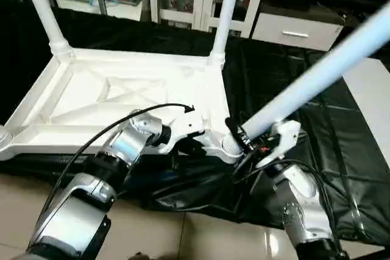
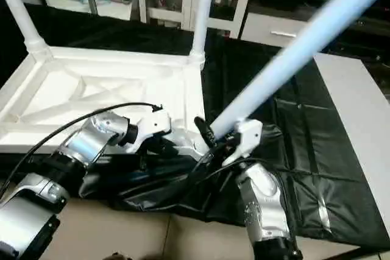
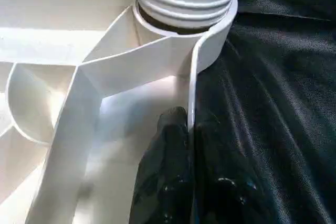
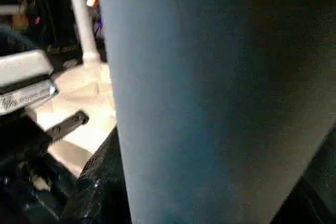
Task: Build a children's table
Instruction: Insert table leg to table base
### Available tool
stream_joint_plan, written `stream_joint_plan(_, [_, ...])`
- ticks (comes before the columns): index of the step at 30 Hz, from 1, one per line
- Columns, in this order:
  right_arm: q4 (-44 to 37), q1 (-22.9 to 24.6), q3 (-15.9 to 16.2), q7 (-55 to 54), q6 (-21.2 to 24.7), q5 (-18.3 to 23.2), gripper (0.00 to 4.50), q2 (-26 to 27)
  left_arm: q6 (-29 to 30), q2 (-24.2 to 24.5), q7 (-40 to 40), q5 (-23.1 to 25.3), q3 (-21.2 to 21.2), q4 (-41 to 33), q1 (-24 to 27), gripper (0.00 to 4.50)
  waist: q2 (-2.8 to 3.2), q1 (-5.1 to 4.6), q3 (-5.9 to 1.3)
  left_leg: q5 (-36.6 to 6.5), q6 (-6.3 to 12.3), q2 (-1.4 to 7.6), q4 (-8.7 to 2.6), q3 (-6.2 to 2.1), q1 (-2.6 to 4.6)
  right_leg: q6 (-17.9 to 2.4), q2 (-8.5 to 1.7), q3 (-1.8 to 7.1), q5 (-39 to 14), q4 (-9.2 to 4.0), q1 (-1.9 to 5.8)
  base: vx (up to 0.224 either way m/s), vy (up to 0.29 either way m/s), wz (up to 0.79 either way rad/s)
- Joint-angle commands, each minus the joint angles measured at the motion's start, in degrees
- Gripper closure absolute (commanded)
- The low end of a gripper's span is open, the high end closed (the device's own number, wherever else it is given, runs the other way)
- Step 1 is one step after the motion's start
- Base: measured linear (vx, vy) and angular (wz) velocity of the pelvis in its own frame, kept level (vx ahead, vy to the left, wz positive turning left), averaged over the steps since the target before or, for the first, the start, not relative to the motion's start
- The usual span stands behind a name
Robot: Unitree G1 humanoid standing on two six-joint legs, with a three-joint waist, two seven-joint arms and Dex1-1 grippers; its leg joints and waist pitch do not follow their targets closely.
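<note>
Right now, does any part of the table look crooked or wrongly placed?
Yes. The leg held by the right gripper leans steeply out from the near corner socket, while two legs at the far corners stand upright. Its threaded end is not yet fully seated.

Tabletop [image 1: 122, 98] underside-up on work surface [image 1: 341, 144]; 2 legs [image 1: 228, 10] upright at far corners; third leg [image 1: 317, 77] slanting into near-right socket [image 3: 184, 30].

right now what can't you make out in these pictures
- Thread engagement: the leg end at the corner socket is cut by the left wrist view's edge.
- Right tool: the leg fills the right wrist view, hiding its fingers.
- Near-left socket: cut off by the left eye view's edge.
</note>
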Motion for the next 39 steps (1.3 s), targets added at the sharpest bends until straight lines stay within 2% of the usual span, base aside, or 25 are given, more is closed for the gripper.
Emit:
stream_joint_plan(1, [4.7,1.6,2.2,-0.1,6.2,-4.0,2.64,-2.2,1.0,0.1,5.2,-2.9,4.7,0.7,0.5,4.5,-0.24,0.16,-3.54,-13.5,2.54,2.46,-4.19,-0.95,0.58,-11.4,-4.04,2.38,-13.4,-4.31,2.43,0.0,0.0,0.0])
stream_joint_plan(4, [6.4,-0.1,3.6,0.2,9.0,-6.0,2.64,-3.9,1.1,0.4,4.9,-2.9,4.7,0.6,0.5,4.5,-0.19,-0.05,-3.46,-13.8,2.42,2.38,-4.27,-0.96,0.49,-11.3,-3.99,2.33,-13.6,-4.39,2.48,0.0,0.0,0.0])
stream_joint_plan(5, [7.1,-1.3,4.2,0.5,10.4,-7.0,2.64,-4.7,1.1,0.6,4.6,-2.8,4.5,0.5,0.5,4.5,-0.38,-0.2,-3.44,-14.6,2.23,2.37,-4.25,-0.99,0.49,-11.1,-4.03,2.33,-14.9,-4.46,2.48,0.0,0.0,0.0])
stream_joint_plan(7, [7.9,-3.6,4.3,1.7,16.1,-5.8,2.64,-5.7,1.3,1.1,3.9,-2.7,4.4,0.3,0.6,4.5,-0.45,-0.39,-3.52,-15.5,1.84,2.41,-4.35,-1.12,0.53,-10.6,-4.04,2.32,-16.9,-4.6,2.48,0.0,0.0,0.0])
stream_joint_plan(11, [8.6,-5.2,5.0,2.5,18.6,-5.7,2.64,-6.5,1.4,1.3,3.4,-2.5,4.1,0.1,0.7,4.5,-0.59,-0.4,-3.66,-15.7,1.3,2.51,-4.32,-1.13,0.65,-10.2,-4.13,2.36,-16.9,-4.64,2.36,0.0,0.0,0.0])
stream_joint_plan(12, [9.1,-5.8,5.6,3.0,20.9,-5.7,2.64,-7.0,1.3,1.3,3.6,-2.4,4.2,0.2,0.6,4.5,-0.7,-0.43,-3.69,-15.5,1.27,2.5,-4.26,-1.08,0.64,-10.3,-4.14,2.38,-16.3,-4.61,2.35,0.0,0.0,0.0])
stream_joint_plan(13, [9.1,-5.8,5.6,3.0,20.9,-5.7,2.64,-7.0,1.3,1.3,3.6,-2.4,4.2,0.2,0.6,4.5,-0.67,-0.49,-3.64,-16.0,1.17,2.48,-4.33,-1.07,0.72,-10.4,-4.05,2.35,-16.3,-4.61,2.3,0.0,0.0,0.0])
stream_joint_plan(14, [9.6,-6.4,6.2,3.6,23.5,-5.5,2.64,-7.5,1.3,1.3,3.9,-2.3,4.2,0.4,0.6,4.5,-0.67,-0.49,-3.64,-16.0,1.17,2.48,-4.33,-1.07,0.72,-10.4,-4.05,2.35,-16.3,-4.61,2.3,0.0,0.0,0.0])
stream_joint_plan(15, [10.7,-6.5,6.6,3.9,24.3,-5.6,2.64,-7.5,1.2,1.3,4.2,-2.3,4.2,0.6,0.5,4.5,-0.97,-0.57,-3.63,-16.1,1.24,2.41,-4.32,-1.1,0.7,-10.3,-4.05,2.32,-17.0,-4.6,2.35,0.0,0.0,0.0])
stream_joint_plan(16, [11.4,-6.5,6.9,4.0,24.6,-5.8,2.64,-7.5,1.2,1.3,4.5,-2.3,4.2,0.7,0.4,4.5,-0.93,-0.6,-3.62,-16.6,1.05,2.47,-4.29,-1.08,0.78,-10.1,-4.16,2.37,-17.7,-4.74,2.16,0.0,0.0,0.0])
stream_joint_plan(17, [11.4,-6.5,6.9,4.0,24.6,-5.8,2.64,-7.5,1.2,1.3,4.5,-2.3,4.2,0.7,0.4,4.5,-0.94,-0.62,-3.62,-16.9,0.92,2.5,-4.33,-1.11,0.82,-10.0,-4.15,2.35,-18.1,-4.79,2.13,0.0,0.0,0.0])
stream_joint_plan(18, [12.3,-6.2,7.1,4.1,23.3,-6.4,2.64,-7.5,1.2,1.3,4.8,-2.2,4.3,0.8,0.4,4.5,-1.2,-0.67,-3.5,-17.6,0.81,2.45,-4.37,-1.11,0.79,-9.7,-4.09,2.34,-19.2,-4.89,2.05,0.0,0.0,0.0])
stream_joint_plan(21, [12.6,-4.6,7.4,3.7,19.9,-7.5,2.64,-7.2,1.2,1.5,5.7,-2.1,4.5,1.2,0.2,4.5,-1.07,-0.67,-3.53,-18.6,0.4,2.55,-4.45,-1.2,0.9,-9.3,-4.16,2.39,-20.1,-5.0,1.89,0.0,0.0,0.0])
stream_joint_plan(26, [11.8,-4.1,7.4,3.4,19.4,-7.4,2.64,-7.0,1.5,1.7,6.2,-2.0,4.7,1.4,0.2,4.5,-1.17,-0.62,-3.55,-18.6,0.56,2.53,-4.47,-1.16,0.89,-9.5,-4.09,2.42,-19.4,-4.98,1.88,0.0,0.0,0.0])
stream_joint_plan(27, [11.6,-4.0,7.2,2.7,18.8,-7.5,2.64,-6.9,1.8,1.8,7.1,-1.8,4.9,1.6,0.1,4.5,-0.95,-0.64,-3.59,-18.8,0.47,2.55,-4.5,-1.17,0.92,-9.5,-4.07,2.43,-19.2,-5.01,1.87,0.0,0.0,0.0])
stream_joint_plan(29, [14.1,-5.5,5.3,-3.2,16.7,-8.4,2.64,-5.5,4.3,1.1,10.8,-2.0,6.4,2.3,-0.3,4.5,-0.49,-0.68,-3.51,-19.6,-0.13,2.48,-4.62,-1.27,0.97,-9.6,-4.06,2.41,-19.7,-5.01,1.76,0.0,0.0,0.0])
stream_joint_plan(31, [16.9,-7.3,3.5,-8.6,15.6,-8.8,2.64,-4.3,6.4,0.1,14.3,-2.0,7.4,2.6,-0.5,4.5,-0.77,-0.95,-3.31,-21.5,-0.69,2.37,-4.7,-1.35,1.03,-9.0,-4.08,2.3,-23.3,-5.38,1.65,0.0,0.0,0.0])
stream_joint_plan(33, [18.5,-8.4,2.5,-11.4,15.2,-8.9,2.64,-3.7,7.4,-0.5,16.0,-1.9,7.8,2.6,-0.6,4.5,-0.69,-1.5,-3.22,-24.0,-1.28,2.38,-4.75,-1.63,1.24,-8.0,-4.19,2.22,-28.0,-5.81,1.32,0.0,0.0,0.0])
stream_joint_plan(34, [21.4,-10.3,1.1,-15.4,14.9,-8.6,2.64,-2.7,9.1,-2.3,18.6,-2.2,8.5,2.6,-0.8,4.5,-0.72,-1.57,-3.19,-24.5,-1.21,2.33,-4.75,-1.68,1.28,-7.6,-4.16,2.16,-28.8,-6.01,1.24,0.0,0.0,0.0])
stream_joint_plan(35, [21.9,-10.7,0.8,-16.2,14.8,-8.6,2.64,-2.5,9.4,-2.6,19.0,-2.3,8.7,2.6,-0.8,4.5,-0.9,-1.94,-3.12,-25.0,-1.34,2.32,-4.66,-1.69,1.35,-7.6,-4.18,2.17,-29.8,-5.96,0.97,0.0,0.0,0.0])
stream_joint_plan(36, [25.5,-13.2,-0.8,-20.9,14.6,-8.0,2.64,-1.2,11.2,-5.0,22.2,-2.6,9.4,2.9,-1.2,4.5,-1.15,-1.96,-3.05,-25.1,-1.12,2.21,-4.66,-1.7,1.31,-7.1,-4.15,2.1,-30.8,-6.25,1.02,0.0,0.0,0.0])
stream_joint_plan(37, [28.9,-15.5,-2.0,-25.2,14.5,-7.6,2.64,-0.1,13.0,-7.4,25.1,-2.9,10.1,3.5,-1.8,4.5,-1.03,-2.36,-3.08,-25.3,-1.28,2.12,-4.57,-1.72,1.39,-6.6,-4.09,2.0,-32.0,-6.23,0.81,0.0,0.0,0.0])
stream_joint_plan(38, [28.9,-15.5,-2.0,-25.2,14.5,-7.6,2.64,-0.1,13.0,-7.4,25.1,-2.9,10.1,3.5,-1.8,4.5,-1.03,-2.36,-3.08,-25.3,-1.28,2.12,-4.57,-1.72,1.39,-6.6,-4.09,2.0,-32.0,-6.23,0.81,0.0,0.0,0.0])
stream_joint_plan(39, [32.2,-18.0,-3.1,-29.3,14.5,-7.1,2.64,1.0,14.0,-9.8,28.8,-3.1,10.7,5.3,-2.9,4.5,-1.36,-2.28,-3.2,-25.1,-0.96,2.11,-4.59,-1.73,1.4,-6.0,-4.07,1.83,-31.8,-6.54,0.99,0.0,0.0,0.0])
